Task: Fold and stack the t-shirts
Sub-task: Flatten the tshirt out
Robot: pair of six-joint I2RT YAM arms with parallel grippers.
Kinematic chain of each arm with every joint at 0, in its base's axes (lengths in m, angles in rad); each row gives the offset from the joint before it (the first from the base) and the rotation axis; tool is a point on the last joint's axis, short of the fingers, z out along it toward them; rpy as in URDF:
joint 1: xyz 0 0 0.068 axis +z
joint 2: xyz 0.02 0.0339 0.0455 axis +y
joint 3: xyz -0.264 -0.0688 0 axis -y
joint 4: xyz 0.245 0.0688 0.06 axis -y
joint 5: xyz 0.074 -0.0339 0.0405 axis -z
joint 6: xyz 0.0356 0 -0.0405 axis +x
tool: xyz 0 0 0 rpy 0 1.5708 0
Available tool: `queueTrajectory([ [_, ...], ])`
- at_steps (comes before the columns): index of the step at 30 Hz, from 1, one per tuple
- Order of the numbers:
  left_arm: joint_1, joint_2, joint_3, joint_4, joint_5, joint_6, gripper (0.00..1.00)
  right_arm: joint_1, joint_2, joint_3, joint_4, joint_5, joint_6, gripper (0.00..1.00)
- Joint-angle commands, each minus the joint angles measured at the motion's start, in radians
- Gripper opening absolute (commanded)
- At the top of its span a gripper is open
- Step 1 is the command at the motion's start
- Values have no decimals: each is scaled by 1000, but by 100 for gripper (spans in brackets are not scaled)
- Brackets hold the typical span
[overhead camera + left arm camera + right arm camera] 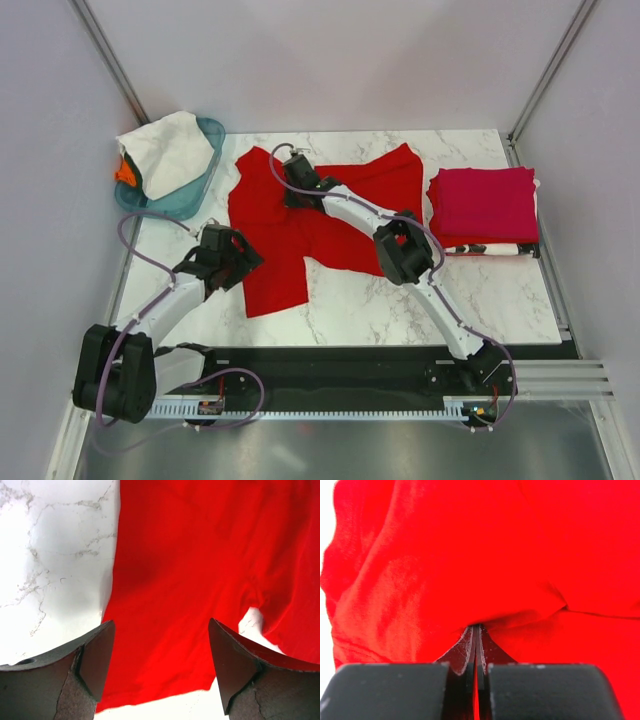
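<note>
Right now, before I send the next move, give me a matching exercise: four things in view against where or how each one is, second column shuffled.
1. red shirt
2. crimson shirt
3. basket
4. left gripper

A. folded, at the right edge of the table
B. open, over the red shirt's lower edge
C. far left corner, white cloth in it
D. spread out crumpled, mid-table

Pairs: 1-D, 2-A, 3-C, 4-B.
</note>
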Motion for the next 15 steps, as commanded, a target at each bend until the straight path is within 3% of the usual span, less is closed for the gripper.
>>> queueTrajectory([
  [1, 4, 27, 3, 0, -2, -12, 83, -31, 138, 144, -96, -38, 23, 1],
  [3, 4, 28, -2, -10, 5, -10, 82, -57, 130, 156, -91, -56, 34, 10],
  [4, 4, 24, -3, -16, 8, -9, 82, -67, 98, 137, -87, -68, 32, 25],
  [7, 5, -6, -23, -31, 11, -13, 81, -79, -13, 18, -35, -88, 9, 42],
  [10, 4, -41, -46, -79, -15, -47, 79, -80, -119, -111, 57, -120, -31, 51],
  [15, 5, -78, -77, -123, -25, -70, 78, -82, -209, -177, 100, -192, -72, 52],
])
